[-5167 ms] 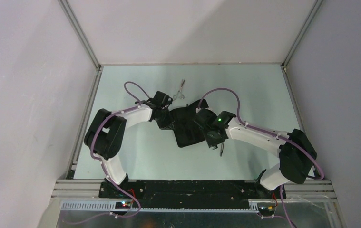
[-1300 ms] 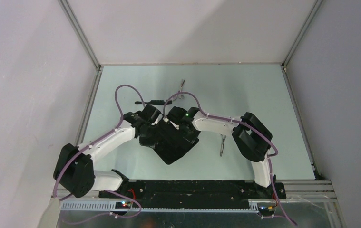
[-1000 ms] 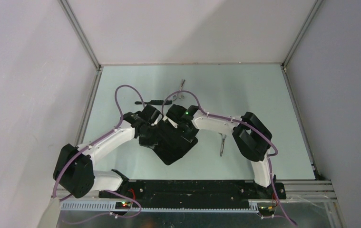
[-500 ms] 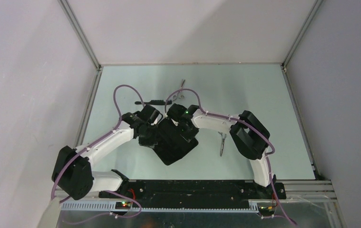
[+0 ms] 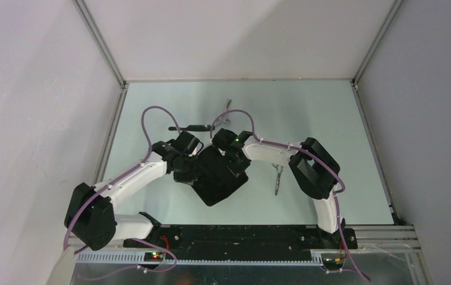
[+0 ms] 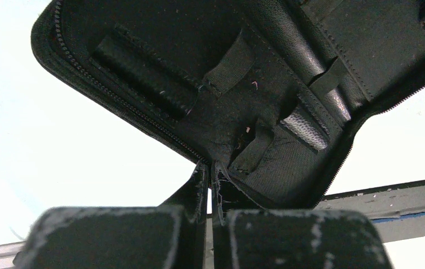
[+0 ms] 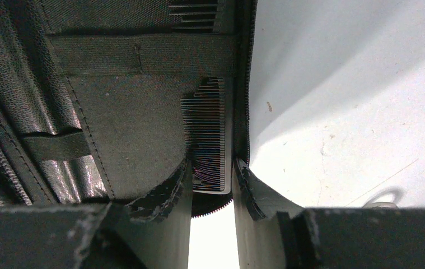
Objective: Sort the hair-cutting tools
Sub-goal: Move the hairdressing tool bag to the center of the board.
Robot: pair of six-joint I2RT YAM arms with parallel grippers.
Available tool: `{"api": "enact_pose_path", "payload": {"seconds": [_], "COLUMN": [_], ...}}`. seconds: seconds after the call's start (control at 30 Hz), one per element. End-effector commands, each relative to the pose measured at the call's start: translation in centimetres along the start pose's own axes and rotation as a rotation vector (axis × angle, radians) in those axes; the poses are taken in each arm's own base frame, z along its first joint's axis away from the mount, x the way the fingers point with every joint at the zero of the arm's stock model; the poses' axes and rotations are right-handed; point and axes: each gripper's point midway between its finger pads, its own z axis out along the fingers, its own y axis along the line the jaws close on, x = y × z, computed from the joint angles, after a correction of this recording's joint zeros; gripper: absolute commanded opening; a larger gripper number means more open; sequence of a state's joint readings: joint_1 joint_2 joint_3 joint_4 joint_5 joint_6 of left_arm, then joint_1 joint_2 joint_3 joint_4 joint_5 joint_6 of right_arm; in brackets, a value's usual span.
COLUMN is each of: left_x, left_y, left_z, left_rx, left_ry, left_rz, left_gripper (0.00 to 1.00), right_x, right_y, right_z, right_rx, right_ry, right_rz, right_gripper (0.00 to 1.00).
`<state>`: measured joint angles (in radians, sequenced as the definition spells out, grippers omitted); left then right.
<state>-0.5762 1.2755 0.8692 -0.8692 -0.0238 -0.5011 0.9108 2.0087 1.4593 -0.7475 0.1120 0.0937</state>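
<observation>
The right jaws, narrow, clamp the end of a comb [image 7: 210, 134] tucked in the open case [image 7: 115, 123]. The left jaws pinch the case's edge. Another comb [image 5: 188, 127] and scissors [image 5: 227, 113] lie beyond the case on the table [image 5: 318, 119], with more scissors [image 5: 278, 178] to its right.

So the case [image 5: 217, 185] got dragged nearer the bases, a black comb [image 5: 187, 127] now shows beyond it, and the right gripper [image 7: 211, 168] moved to its right corner, onto the pocketed comb [image 7: 207, 129].
</observation>
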Motion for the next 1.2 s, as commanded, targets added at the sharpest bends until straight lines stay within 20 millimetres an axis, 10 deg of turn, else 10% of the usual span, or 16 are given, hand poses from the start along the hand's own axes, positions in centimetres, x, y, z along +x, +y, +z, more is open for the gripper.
{"api": "enact_pose_path", "payload": {"seconds": [0.0, 0.3, 0.7, 1.0, 1.17], "left_x": [0.0, -0.2, -0.9, -2.4, -3.5], "left_y": [-0.4, -0.9, -1.1, -0.1, 0.1], "left_z": [0.0, 0.5, 1.1, 0.0, -1.3], "left_rx": [0.015, 0.04, 0.039, -0.022, -0.018], "left_ry": [-0.018, -0.033, -0.046, -0.121, -0.177], "left_rz": [-0.003, -0.019, -0.021, -0.039, -0.1], "left_gripper": [0.0, 0.0, 0.07, 0.37, 0.77], "right_x": [1.3, 1.7, 0.2, -2.3, -2.5], "right_y": [0.3, 0.6, -0.2, -3.0, -7.2], "right_z": [-0.5, -1.4, -4.8, -11.8, -15.6], "right_rx": [-0.004, -0.023, -0.041, -0.099, -0.079], "right_ry": [0.03, 0.029, -0.093, -0.385, -0.574], "right_rz": [0.027, 0.1, 0.14, 0.27, 0.414], "right_gripper": [0.06, 0.16, 0.55, 0.7, 0.79]}}
